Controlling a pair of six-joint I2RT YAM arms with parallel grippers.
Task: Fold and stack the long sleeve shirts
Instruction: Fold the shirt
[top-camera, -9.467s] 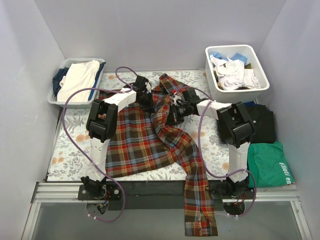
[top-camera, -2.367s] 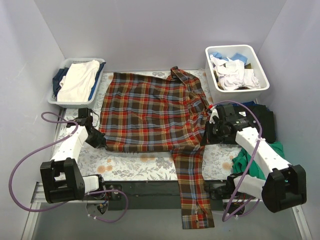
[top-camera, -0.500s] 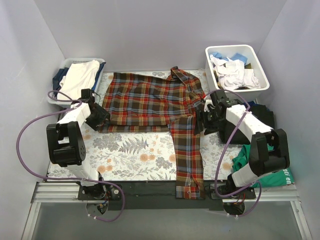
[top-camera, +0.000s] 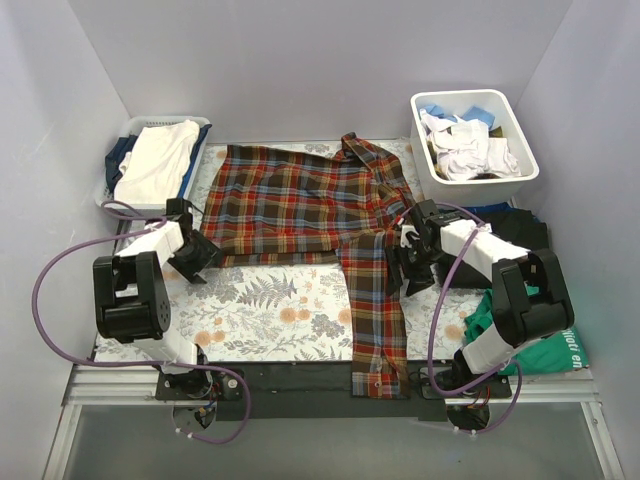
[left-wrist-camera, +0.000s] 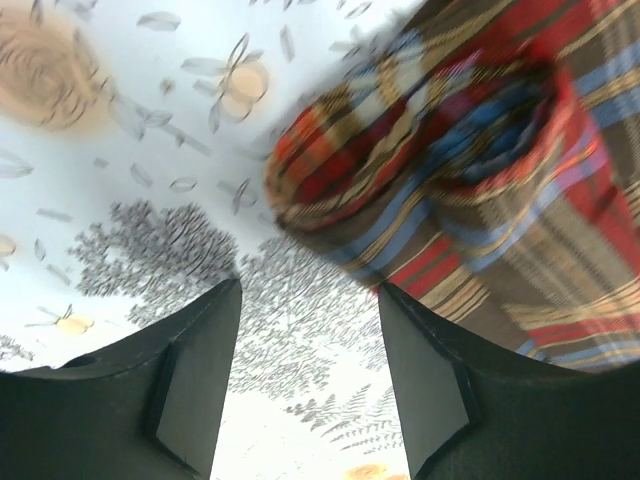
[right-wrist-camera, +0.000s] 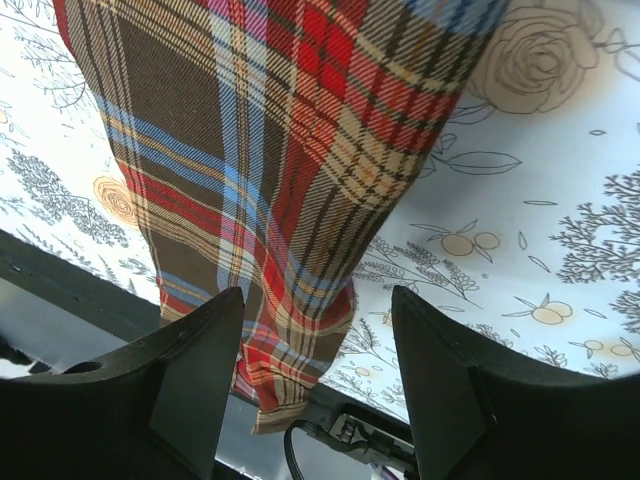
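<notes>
The plaid long sleeve shirt (top-camera: 300, 205) is seen spread across the far half of a table covered by a floral cloth (top-camera: 270, 310). Its collar is turned toward the far right corner and its lower part is folded up into a straight near edge. One sleeve (top-camera: 372, 300) is laid out from the right side of the shirt toward the arms, and its cuff is draped over the table's near edge.

The left gripper (top-camera: 197, 258) is held low at the shirt's near-left corner. In the left wrist view its jaws are parted and nothing is gripped. Only tablecloth is seen between the fingers (left-wrist-camera: 205, 370), and the rolled corner of plaid lies just beyond their tips.

The right gripper (top-camera: 410, 265) is positioned just beside the sleeve, on its right. In the right wrist view its jaws are likewise spread wide, and the sleeve is seen below and beyond them, not clamped.

Plain black folded garments (top-camera: 520, 235) are stacked at the table's right edge, with a green garment (top-camera: 535, 340) nearer the camera. A white bin (top-camera: 480, 188) of crumpled clothes is placed at the far right, and a basket (top-camera: 108, 190) holding a white garment at the far left.
</notes>
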